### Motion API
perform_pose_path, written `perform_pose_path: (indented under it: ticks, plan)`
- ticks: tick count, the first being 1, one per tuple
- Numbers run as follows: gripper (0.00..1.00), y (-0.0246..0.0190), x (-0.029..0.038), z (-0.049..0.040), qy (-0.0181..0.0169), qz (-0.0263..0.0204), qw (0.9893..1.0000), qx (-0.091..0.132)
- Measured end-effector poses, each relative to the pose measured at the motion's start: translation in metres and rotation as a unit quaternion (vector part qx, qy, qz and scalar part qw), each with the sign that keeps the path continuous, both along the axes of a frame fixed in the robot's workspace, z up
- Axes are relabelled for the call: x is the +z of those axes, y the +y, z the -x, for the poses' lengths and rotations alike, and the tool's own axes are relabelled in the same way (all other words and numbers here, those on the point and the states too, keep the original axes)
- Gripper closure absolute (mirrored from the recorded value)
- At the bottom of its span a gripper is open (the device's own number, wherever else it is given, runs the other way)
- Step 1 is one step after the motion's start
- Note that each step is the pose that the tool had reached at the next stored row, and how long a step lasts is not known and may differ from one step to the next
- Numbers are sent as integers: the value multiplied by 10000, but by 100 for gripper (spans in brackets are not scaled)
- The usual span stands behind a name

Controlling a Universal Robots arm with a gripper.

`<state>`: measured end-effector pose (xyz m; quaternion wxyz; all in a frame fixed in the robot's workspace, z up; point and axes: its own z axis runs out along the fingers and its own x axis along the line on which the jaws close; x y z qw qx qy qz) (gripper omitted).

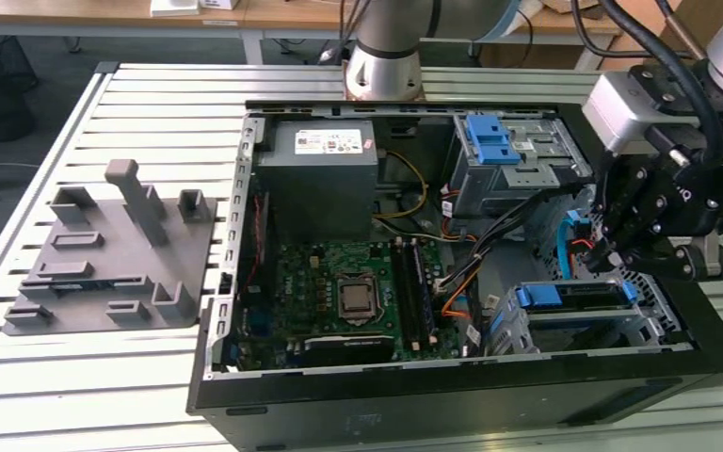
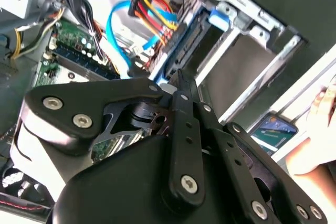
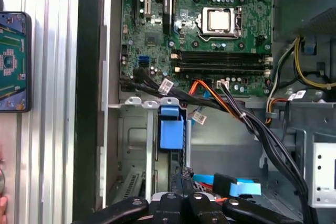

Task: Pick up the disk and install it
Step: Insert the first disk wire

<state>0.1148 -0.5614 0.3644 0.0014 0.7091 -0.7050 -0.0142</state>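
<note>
The open computer case lies on its side on the bench, so its bays face upward. The hand hangs over the bay nearest the case's front; its fingers look pressed together. I cannot say where the disk sits.

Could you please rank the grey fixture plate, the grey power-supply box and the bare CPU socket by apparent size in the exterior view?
1. Grey fixture plate, the largest.
2. Grey power-supply box.
3. CPU socket, clearly the smallest.
</note>
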Motion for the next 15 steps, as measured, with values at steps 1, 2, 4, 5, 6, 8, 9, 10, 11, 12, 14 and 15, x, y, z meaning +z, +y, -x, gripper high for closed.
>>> perform_pose_path:
  ticks: [1, 2, 4, 5, 6, 8, 9, 10, 11, 12, 14, 15]
  plan:
    - [89, 20, 0, -17, 0, 0, 10000, 0]
    - [89, 44, -2, -31, 0, 1, 10000, 0]
    - [89, 89, -6, -49, 0, 0, 10000, 0]
    - [89, 105, -8, -52, -1, 0, 10000, 0]
    - [89, 120, -10, -53, -3, 0, 10000, -1]
    - [89, 172, -14, -58, -4, 1, 10000, 0]
    - [89, 200, -17, -59, -5, 0, 10000, 0]
    - [89, 211, -18, -59, -5, -1, 10000, 0]
    - [89, 212, -19, -59, -5, -1, 10000, 0]
    - [89, 212, -19, -59, -4, -1, 10000, 0]
    - [89, 212, -18, -59, -5, 0, 10000, 0]
    - [89, 212, -18, -59, -7, 1, 10000, 0]
